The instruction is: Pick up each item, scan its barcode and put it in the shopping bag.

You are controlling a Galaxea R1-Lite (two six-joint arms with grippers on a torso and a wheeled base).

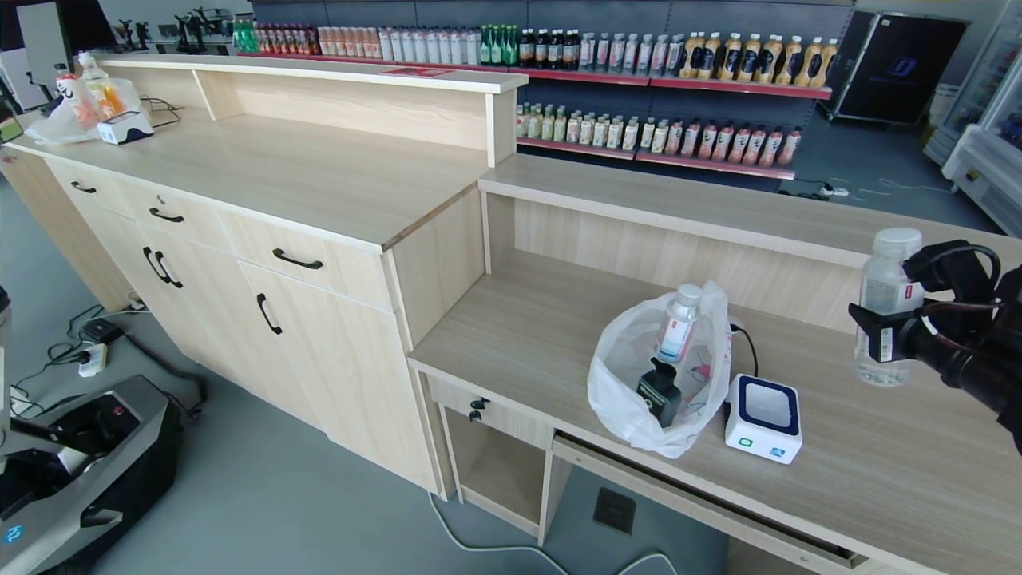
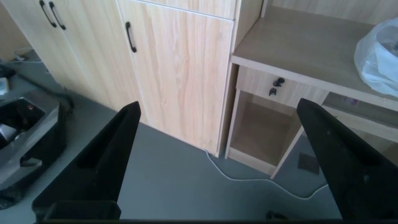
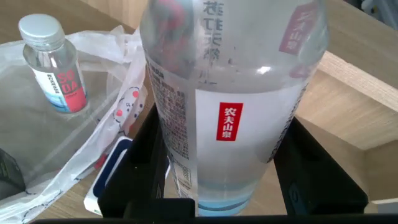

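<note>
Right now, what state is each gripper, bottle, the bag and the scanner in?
Right gripper: shut on water bottle, held upright above desk.
Left gripper: open, empty.
Shopping bag: open, standing on desk.
Small bottle: upright inside bag, capped.
Scanner: face up beside bag.
Cabinet drawers: shut.

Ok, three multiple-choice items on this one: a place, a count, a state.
1. The scanner stands on which side of the shopping bag? A robot's right; B robot's left; C inside it.
2. Items in the shopping bag? A none; B five; C two.
3. The right gripper is: A open; B shut on the clear bottle; C shut on the bag.
Answers: A, it sits right of the bag in the head view; C, a red-labelled bottle and a dark item; B, it clamps the bottle upright.
</note>
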